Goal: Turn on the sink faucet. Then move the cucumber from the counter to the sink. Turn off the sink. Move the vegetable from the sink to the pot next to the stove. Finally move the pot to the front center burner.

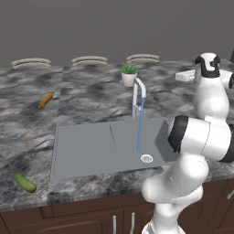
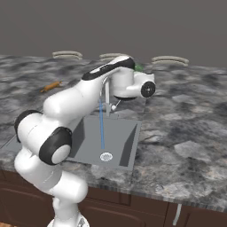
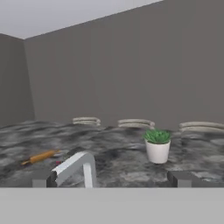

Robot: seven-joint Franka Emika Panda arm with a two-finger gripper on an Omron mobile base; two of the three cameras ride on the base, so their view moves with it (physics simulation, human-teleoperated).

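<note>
A thin blue stream of water [image 1: 139, 128] falls from the slim silver arched sink faucet [image 1: 138, 93] into the wide matte grey rectangular sink [image 1: 91, 148], landing just beside the round silver drain [image 1: 146, 158]. The small dark green oblong cucumber [image 1: 25, 182] lies on the dark grey marbled stone counter [image 1: 27, 137], off the sink's drainboard end, near the counter's front edge. The gripper [image 3: 111, 178] hangs above the faucet, jaws spread wide and holding nothing. Behind the faucet stands a white potted plant [image 1: 129, 75].

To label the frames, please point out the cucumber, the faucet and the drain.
cucumber [image 1: 25, 182], left base view, middle of its body
faucet [image 1: 138, 87], left base view, arched spout
drain [image 2: 106, 156], right base view, its centre
</note>
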